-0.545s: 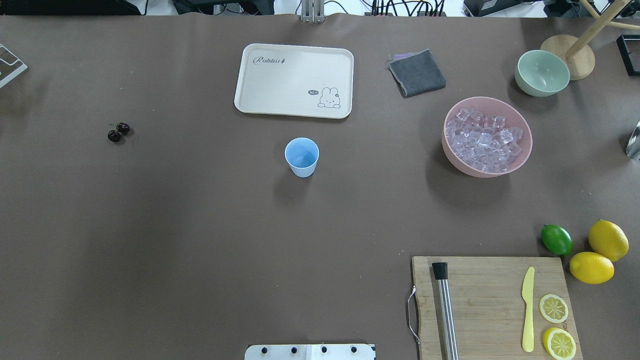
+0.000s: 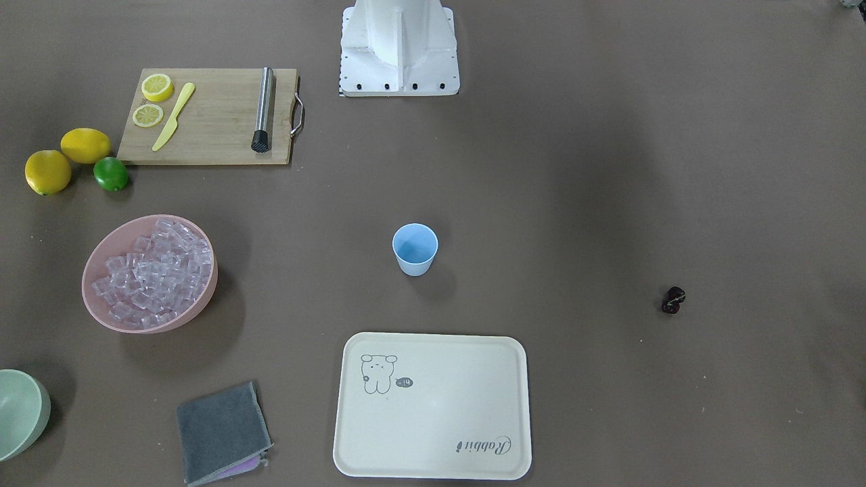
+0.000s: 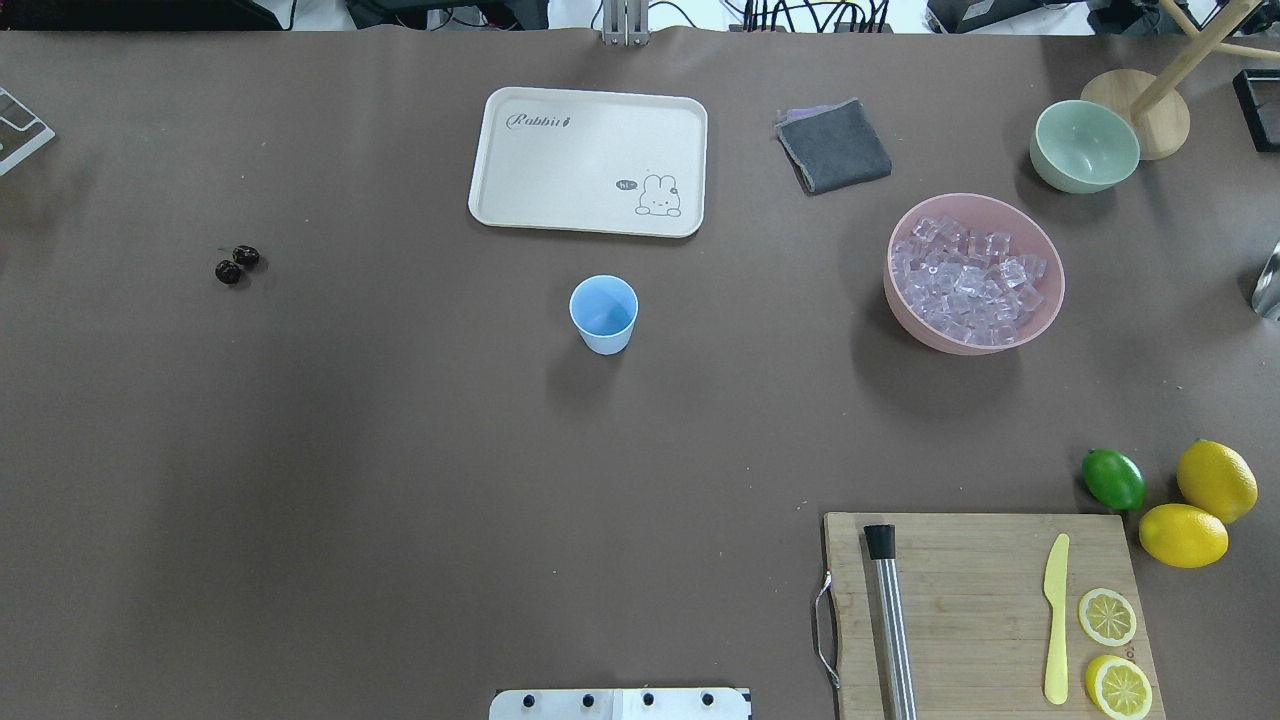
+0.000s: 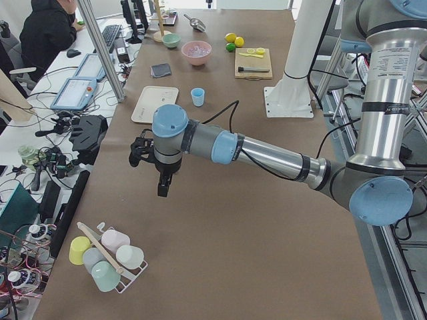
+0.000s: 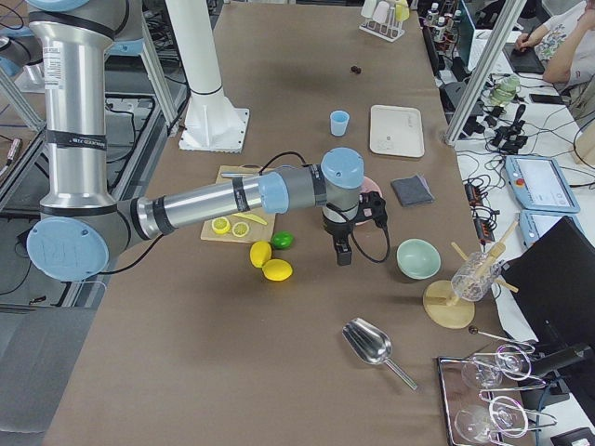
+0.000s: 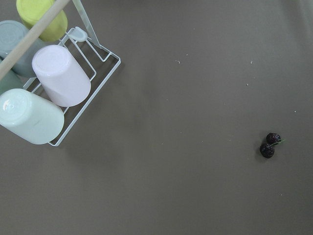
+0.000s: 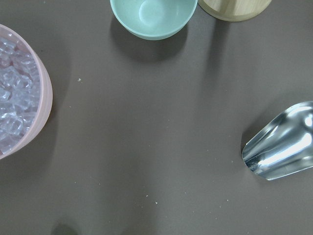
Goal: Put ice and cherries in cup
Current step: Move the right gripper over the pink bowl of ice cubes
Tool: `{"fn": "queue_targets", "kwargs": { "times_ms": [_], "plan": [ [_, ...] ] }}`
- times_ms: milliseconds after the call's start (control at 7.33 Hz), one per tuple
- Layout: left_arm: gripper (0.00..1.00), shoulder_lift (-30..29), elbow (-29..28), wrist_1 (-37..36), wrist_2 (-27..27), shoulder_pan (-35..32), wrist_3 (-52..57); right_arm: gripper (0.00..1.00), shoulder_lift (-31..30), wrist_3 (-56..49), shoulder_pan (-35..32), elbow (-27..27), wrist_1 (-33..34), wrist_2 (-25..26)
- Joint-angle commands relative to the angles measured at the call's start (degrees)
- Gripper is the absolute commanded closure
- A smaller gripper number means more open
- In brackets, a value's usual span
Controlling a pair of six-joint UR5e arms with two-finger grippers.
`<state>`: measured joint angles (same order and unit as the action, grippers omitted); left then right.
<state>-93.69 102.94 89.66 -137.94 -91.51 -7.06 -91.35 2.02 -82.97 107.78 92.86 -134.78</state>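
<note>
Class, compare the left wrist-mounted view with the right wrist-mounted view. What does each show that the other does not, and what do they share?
Only the left wrist view shows the cherries, lying on bare table, and a wire rack holding upturned cups. Only the right wrist view shows the ice in the pink bowl, a pale green bowl, a metal scoop and a wooden base. Both show the brown table; the blue cup appears in neither.
</note>
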Motion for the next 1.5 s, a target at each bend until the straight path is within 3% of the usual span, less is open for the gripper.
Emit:
{"fn": "queue_targets", "kwargs": {
  "times_ms": [0,273,545,955,1364],
  "plan": [
    [0.02,0.5,1.4,0.0,-0.2,-0.1,-0.1,0.01,2.0,1.7,0.0,-1.0,0.0,0.2],
    [0.02,0.1,0.6,0.0,-0.2,0.1,-0.1,0.01,1.9,1.1,0.8,-1.1,0.0,-0.4],
    [0.02,-0.4,0.5,0.1,-0.1,0.3,0.0,0.01,0.7,1.5,0.9,-1.4,-5.6,-0.5],
    [0.02,0.4,1.2,0.2,-0.3,0.2,0.0,0.01,6.1,4.5,2.8,-1.5,-5.7,-0.6],
    [0.02,0.7,0.9,0.1,-0.1,0.0,0.0,0.01,15.0,18.1,19.4,-3.2,-5.9,0.2]
  ]
}}
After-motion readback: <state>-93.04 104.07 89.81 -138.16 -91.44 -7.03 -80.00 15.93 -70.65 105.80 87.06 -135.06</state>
